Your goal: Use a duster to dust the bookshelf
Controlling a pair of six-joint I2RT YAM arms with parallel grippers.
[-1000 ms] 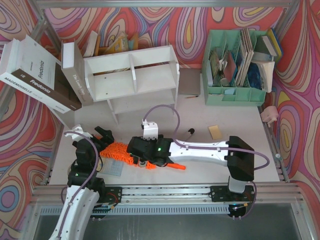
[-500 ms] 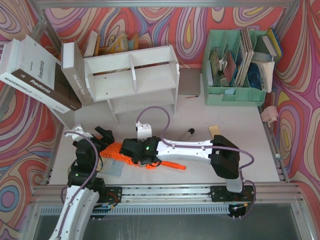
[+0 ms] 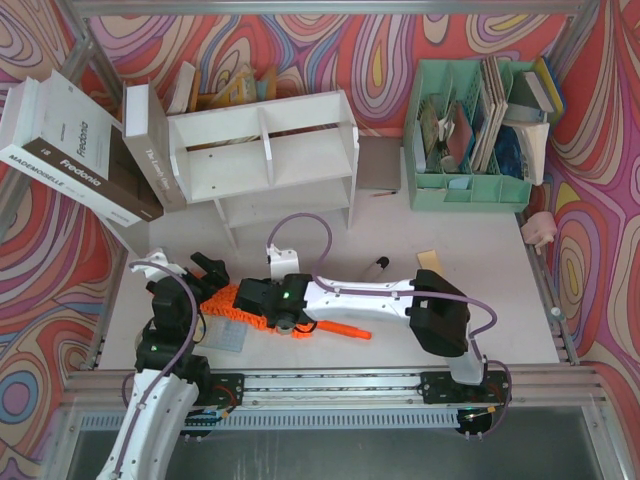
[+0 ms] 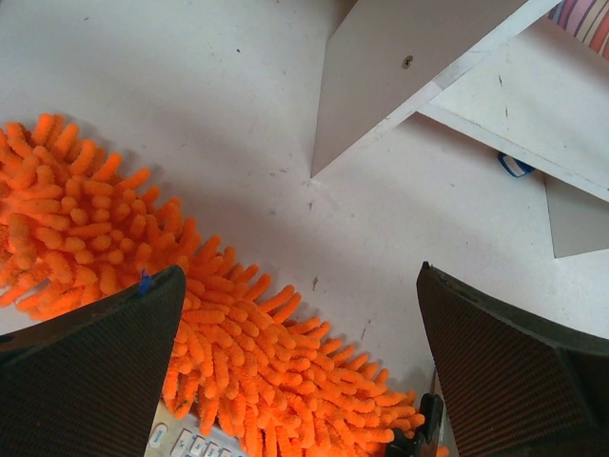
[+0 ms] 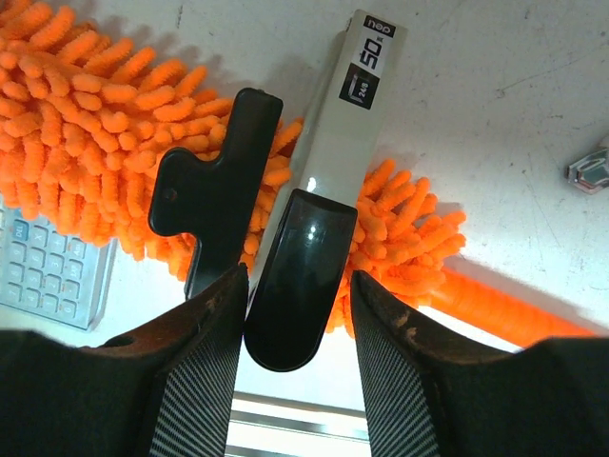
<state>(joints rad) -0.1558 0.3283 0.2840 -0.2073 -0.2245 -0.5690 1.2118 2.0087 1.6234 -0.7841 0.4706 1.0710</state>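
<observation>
The white bookshelf (image 3: 265, 150) stands at the back left of the table; its lower edge shows in the left wrist view (image 4: 400, 76). The fluffy orange duster (image 3: 228, 300) lies in front of it, thin handle (image 3: 345, 329) pointing right. A white-and-black stapler-like tool (image 5: 357, 105) rests on the duster (image 5: 86, 105). My right gripper (image 5: 297, 276) straddles the tool's black end: the left finger touches it and a gap remains at the right finger. My left gripper (image 4: 300, 286) hangs wide open over the duster's (image 4: 228, 352) left part, holding nothing.
A calculator (image 3: 222, 338) lies partly under the duster near the front edge. Large books (image 3: 70, 140) lean at the back left. A mint-green organiser (image 3: 470, 130) stands at the back right. A marker pen (image 3: 381, 266) and a yellow note (image 3: 431, 262) lie mid-table.
My right arm has lowered a little over the duster, and its jaws have narrowed around the tool's black end. The left arm has stayed still.
</observation>
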